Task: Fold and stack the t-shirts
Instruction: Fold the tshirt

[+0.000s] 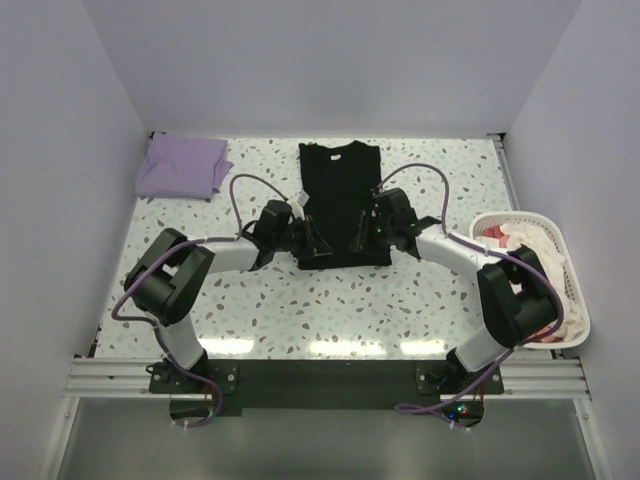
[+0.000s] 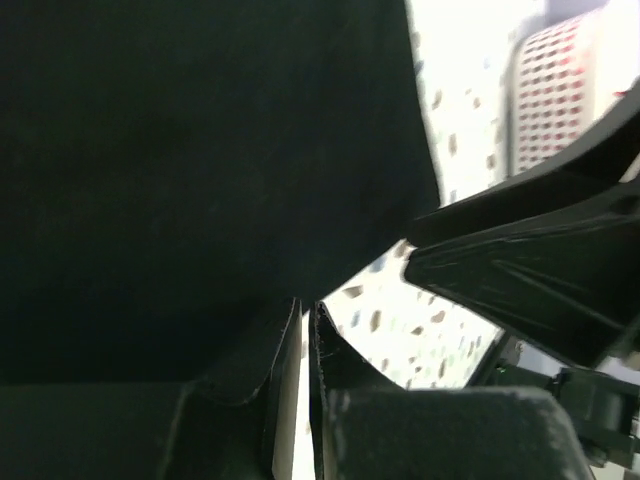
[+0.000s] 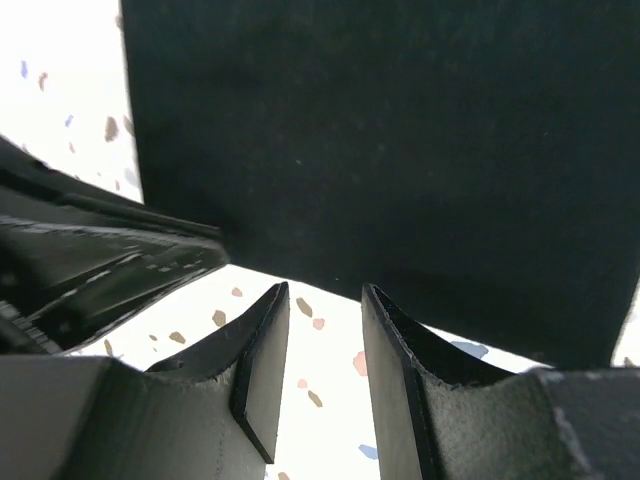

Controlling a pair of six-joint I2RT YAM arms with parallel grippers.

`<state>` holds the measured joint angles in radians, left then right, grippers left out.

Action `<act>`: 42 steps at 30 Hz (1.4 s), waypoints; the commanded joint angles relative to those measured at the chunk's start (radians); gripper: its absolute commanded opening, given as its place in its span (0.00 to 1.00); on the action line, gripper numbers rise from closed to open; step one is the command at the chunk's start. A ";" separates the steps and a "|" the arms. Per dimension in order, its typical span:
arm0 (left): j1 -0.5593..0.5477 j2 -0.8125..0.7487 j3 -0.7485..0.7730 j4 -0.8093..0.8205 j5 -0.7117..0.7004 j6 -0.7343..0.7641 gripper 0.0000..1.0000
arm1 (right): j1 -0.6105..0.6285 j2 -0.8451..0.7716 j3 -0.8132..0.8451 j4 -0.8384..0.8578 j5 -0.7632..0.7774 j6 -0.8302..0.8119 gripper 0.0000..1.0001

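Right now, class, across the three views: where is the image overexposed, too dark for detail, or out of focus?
Top external: glare streaks along the table at its near edge; the black t-shirt is a flat dark patch. Left wrist: table blown out white, basket blurred. Right wrist: table overexposed, the close fingers soft.

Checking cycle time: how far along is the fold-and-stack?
Done: lavender t-shirt folded, far left corner. In hand: black t-shirt folded narrow; left pincer shut and empty by its near hem, right pincer open just short of it. Left: final fold, stacking.
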<state>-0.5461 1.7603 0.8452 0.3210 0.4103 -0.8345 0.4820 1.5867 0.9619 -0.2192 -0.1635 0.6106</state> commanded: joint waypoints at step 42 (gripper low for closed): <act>0.118 -0.231 -0.362 0.065 0.001 0.015 0.41 | -0.243 -0.269 -0.333 0.003 0.093 0.049 0.41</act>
<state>-0.4213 1.5425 0.5110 0.3496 0.4164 -0.8181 0.2417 1.3205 0.6235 -0.2150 -0.1265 0.6861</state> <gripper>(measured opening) 0.386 0.402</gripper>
